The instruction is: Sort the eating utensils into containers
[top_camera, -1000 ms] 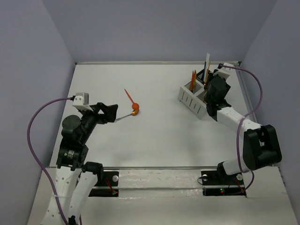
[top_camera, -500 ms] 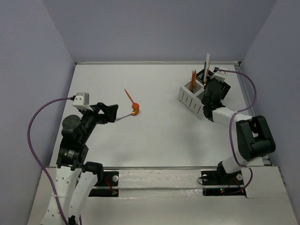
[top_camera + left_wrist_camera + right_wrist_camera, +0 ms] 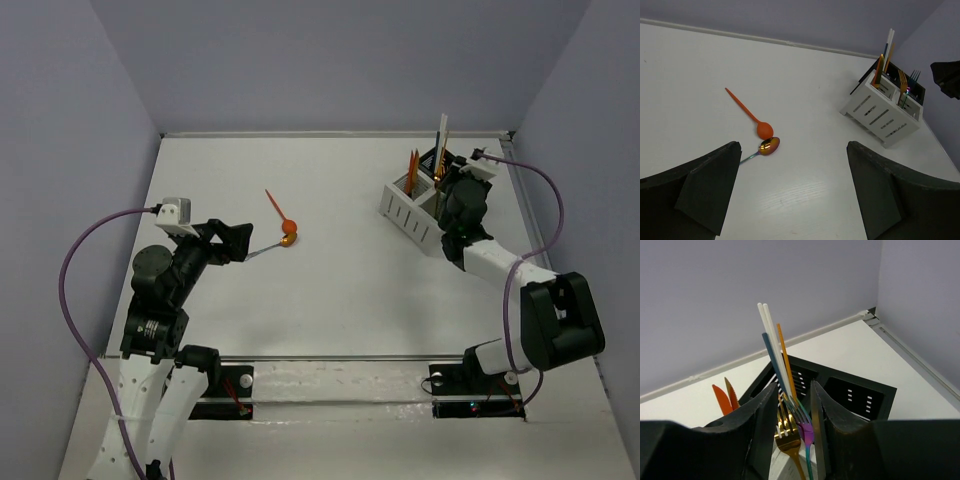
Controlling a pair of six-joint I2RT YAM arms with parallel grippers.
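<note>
top view, left gripper (image 3: 237,242): jaws spread wide, nothing between them, low over the white table (image 3: 350,300).
top view, loose utensils: an orange-red plastic round-bowled spoon (image 3: 279,208) and a gold-brown spoon with a thin silvery handle (image 3: 288,239) lie on the table just ahead of that gripper, bowls nearly touching.
top view, right gripper (image 3: 443,188): i see it above the white slatted caddy (image 3: 404,208), which is joined to the black perforated box (image 3: 428,160) at the far right. its opening is hidden here.
left wrist view, fingers (image 3: 705,185): far apart. the gold-brown spoon's handle runs to the edge of one, and i cannot tell if it touches.
right wrist view, fingers (image 3: 760,430): only a narrow gap, filled by a gold fork head (image 3: 787,436) and a purple-and-teal fork (image 3: 806,432). i cannot tell whether they are pinched.
right wrist view, other pieces: two thin white sticks (image 3: 767,335) and an orange stick (image 3: 782,350) rise behind the forks. an orange-red blade (image 3: 719,396) stands to the left.
</note>
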